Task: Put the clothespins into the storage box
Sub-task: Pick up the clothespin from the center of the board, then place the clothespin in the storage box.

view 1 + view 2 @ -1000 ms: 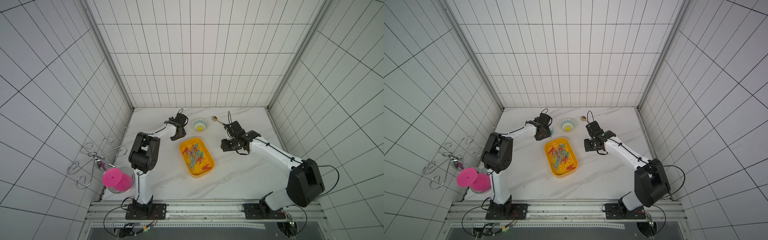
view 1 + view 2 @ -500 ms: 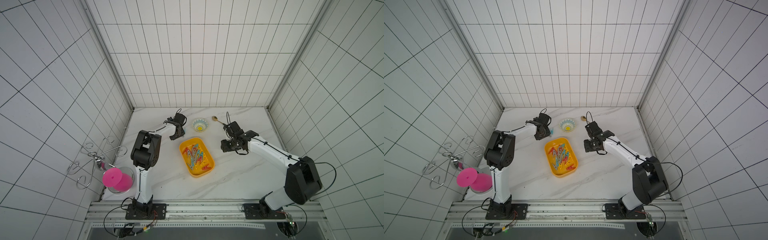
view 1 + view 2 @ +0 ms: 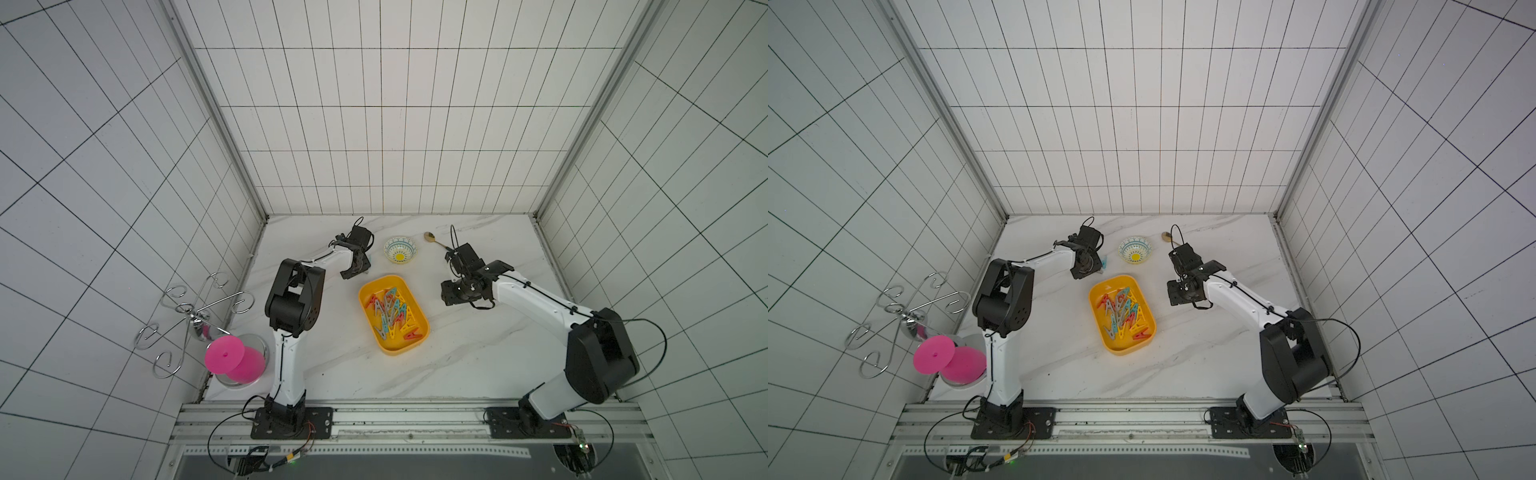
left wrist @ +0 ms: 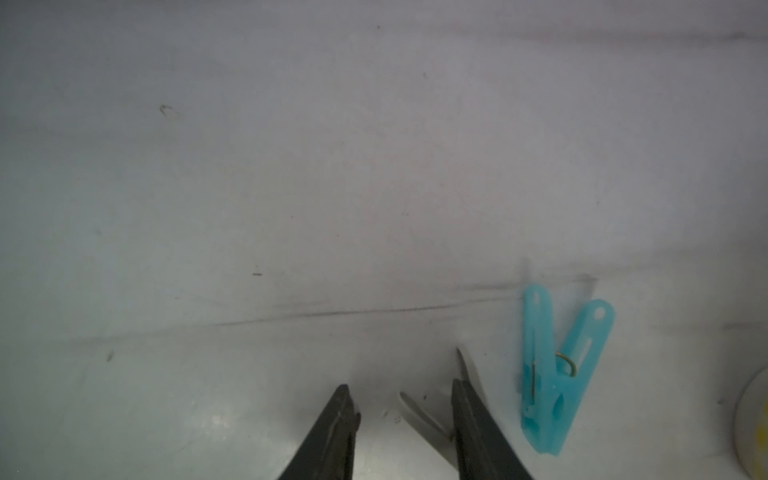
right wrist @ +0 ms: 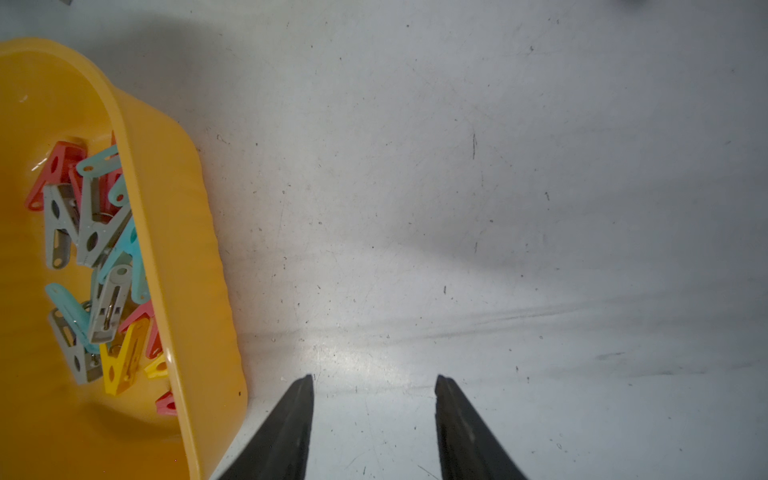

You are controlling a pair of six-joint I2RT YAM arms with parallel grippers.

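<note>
The yellow storage box (image 3: 398,347) (image 3: 1120,347) (image 5: 178,232) lies mid-table with several red, teal, grey and yellow clothespins (image 3: 392,313) (image 3: 1123,311) (image 5: 95,249) heaped inside. One teal clothespin (image 4: 557,374) (image 3: 1104,262) lies flat on the marble behind the box's far left corner. My left gripper (image 4: 401,388) (image 3: 358,270) hangs low and open right beside that clothespin, which lies outside the jaws, next to one finger. My right gripper (image 5: 374,380) (image 3: 451,293) is open over bare marble to the right of the box, holding nothing.
A small patterned bowl (image 3: 400,249) (image 3: 1135,249) and a gold spoon (image 3: 432,237) (image 3: 1167,237) sit at the back. A pink cup (image 3: 232,357) and a wire rack (image 3: 195,307) stand at the front left corner. Tiled walls enclose the table on three sides.
My left wrist has shifted slightly above the loose teal clothespin. The right arm has moved slightly to the left, and both grippers keep the same opening.
</note>
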